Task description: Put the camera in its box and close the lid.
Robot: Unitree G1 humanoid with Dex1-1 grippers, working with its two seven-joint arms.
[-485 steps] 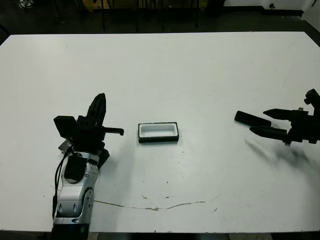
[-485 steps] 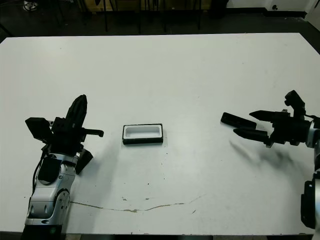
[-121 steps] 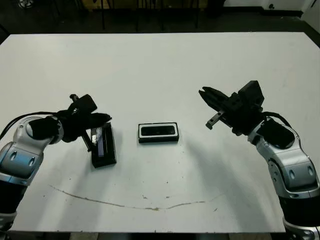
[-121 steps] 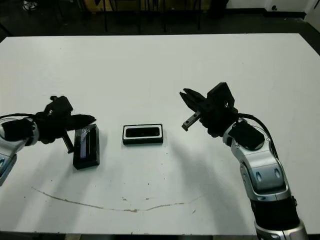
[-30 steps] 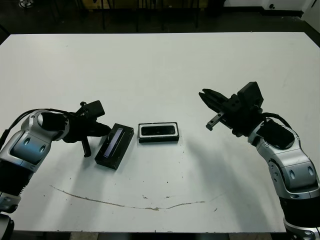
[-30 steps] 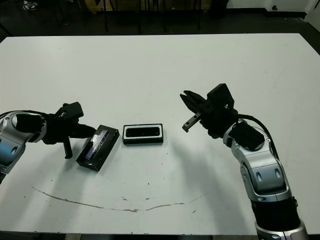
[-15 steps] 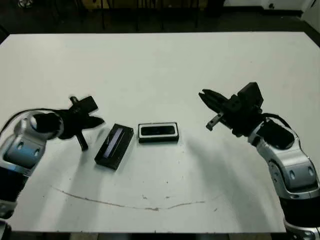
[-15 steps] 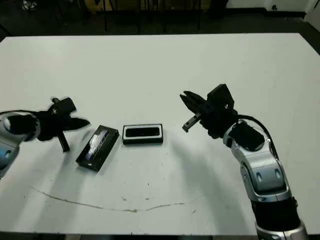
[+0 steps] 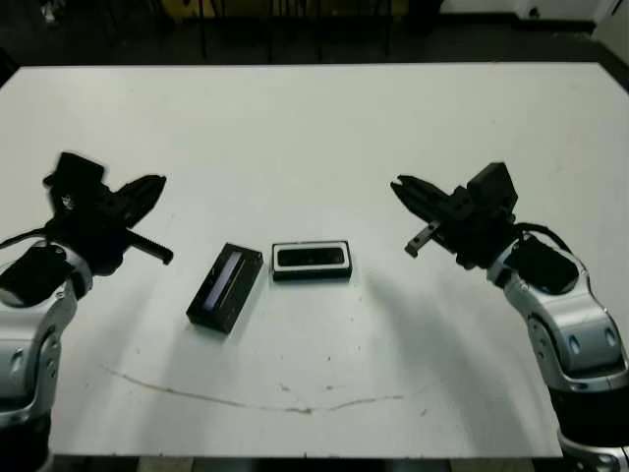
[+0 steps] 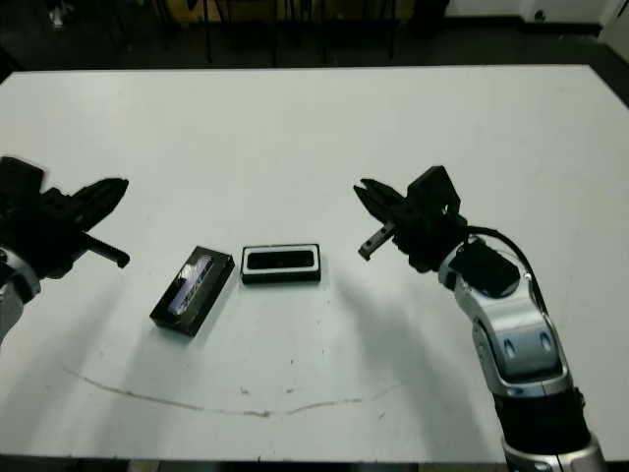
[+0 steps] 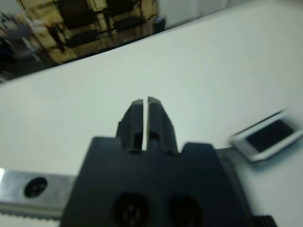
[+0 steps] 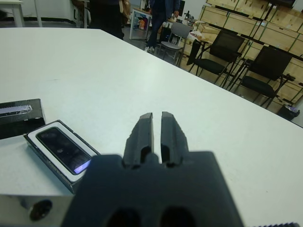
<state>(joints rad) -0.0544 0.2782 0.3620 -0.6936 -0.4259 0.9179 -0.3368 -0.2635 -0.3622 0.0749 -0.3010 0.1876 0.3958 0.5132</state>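
The box (image 9: 312, 260) is a small black tray with a white lining, at the middle of the table. The camera (image 12: 60, 148) lies flat inside it, its glossy face up. The lid (image 9: 225, 287), a black panel with a pale stripe, lies slanted on the table just left of the box, one corner close to it. My left gripper (image 9: 155, 183) is raised to the left of the lid, well apart from it, fingers shut on nothing. My right gripper (image 9: 400, 186) hovers to the right of the box, pointing past it toward the far left, shut and empty.
A thin brown crack (image 9: 246, 401) runs along the white table (image 9: 324, 128) near its front edge. Chairs (image 12: 265, 66) and stacked crates stand beyond the far side, and a person's legs (image 12: 160, 19) show there.
My left arm has shifted a little to the left, and the lid now lies slanted beside the box. The right arm has risen and come nearer the box, its gripper now shut; the camera is now in the box, which has not moved.
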